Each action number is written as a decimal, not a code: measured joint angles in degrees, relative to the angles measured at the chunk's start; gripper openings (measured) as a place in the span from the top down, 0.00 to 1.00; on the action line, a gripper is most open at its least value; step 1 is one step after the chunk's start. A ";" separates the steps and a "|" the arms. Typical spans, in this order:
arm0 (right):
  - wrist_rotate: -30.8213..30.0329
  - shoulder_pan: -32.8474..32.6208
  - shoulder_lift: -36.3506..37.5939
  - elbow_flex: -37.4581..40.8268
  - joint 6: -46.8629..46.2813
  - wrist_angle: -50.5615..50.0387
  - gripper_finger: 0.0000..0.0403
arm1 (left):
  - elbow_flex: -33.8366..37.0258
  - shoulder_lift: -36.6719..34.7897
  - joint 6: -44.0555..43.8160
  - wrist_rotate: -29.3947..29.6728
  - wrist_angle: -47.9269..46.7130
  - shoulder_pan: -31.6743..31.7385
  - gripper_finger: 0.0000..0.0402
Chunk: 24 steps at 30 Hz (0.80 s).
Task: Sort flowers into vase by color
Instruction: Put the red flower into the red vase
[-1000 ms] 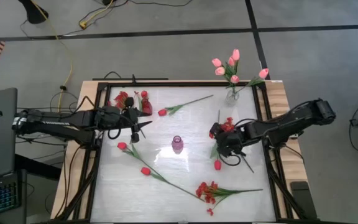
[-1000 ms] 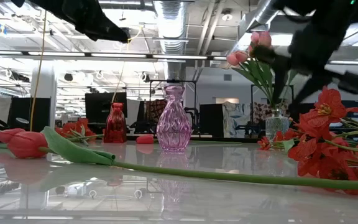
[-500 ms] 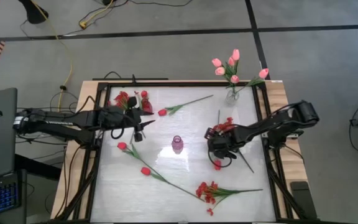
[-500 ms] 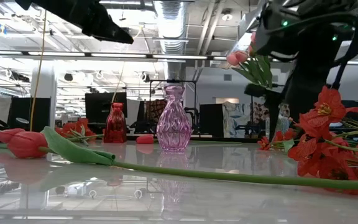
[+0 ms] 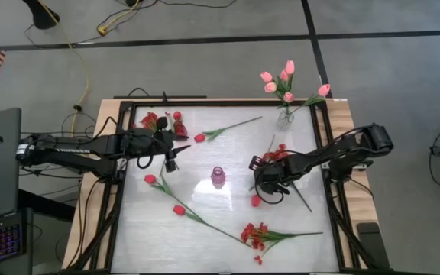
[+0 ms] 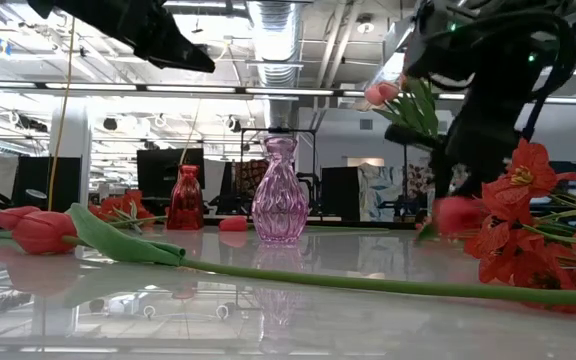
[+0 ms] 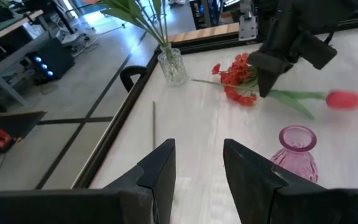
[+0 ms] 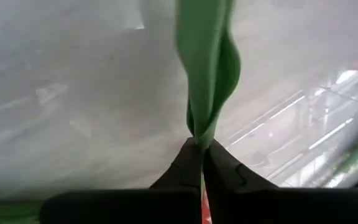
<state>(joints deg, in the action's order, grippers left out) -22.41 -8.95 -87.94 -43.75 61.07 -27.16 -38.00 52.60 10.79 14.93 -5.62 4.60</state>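
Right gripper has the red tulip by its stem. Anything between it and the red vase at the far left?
The right gripper is shut on the red tulip. Toward the red vase, the pink vase stands mid-table near that line, and the left gripper hovers beside the red vase.

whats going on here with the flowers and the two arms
The right gripper has its jaws shut on the stem of a red tulip, near the middle right of the table. The left gripper hangs above the table's left side, jaws apart, holding nothing. The pink vase in the centre is empty; pink tulips stand in a clear vase at the far edge. Other red flowers lie scattered.
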 joint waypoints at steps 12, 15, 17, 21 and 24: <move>16.36 3.44 22.33 -0.02 -13.85 10.15 0.93 | 0.00 0.02 -0.59 -9.02 5.75 0.02 0.69; 23.80 6.10 27.67 -0.02 -22.21 17.89 0.93 | -0.01 0.76 -1.06 -15.09 11.06 0.00 0.69; 27.24 7.80 30.14 -0.02 -29.25 24.67 0.92 | -0.02 1.56 -2.45 -18.26 14.66 -0.04 0.69; 32.21 11.21 31.89 -0.13 -41.84 37.75 0.91 | -0.10 6.38 -6.24 -23.15 25.60 -0.02 0.69; 33.93 12.89 30.57 -0.15 -48.40 43.50 0.92 | -0.09 12.04 -9.50 -26.10 34.50 -0.14 0.69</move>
<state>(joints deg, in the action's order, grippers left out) 11.52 3.94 -57.37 -43.90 12.67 16.34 -38.09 64.63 1.29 -11.18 28.89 4.46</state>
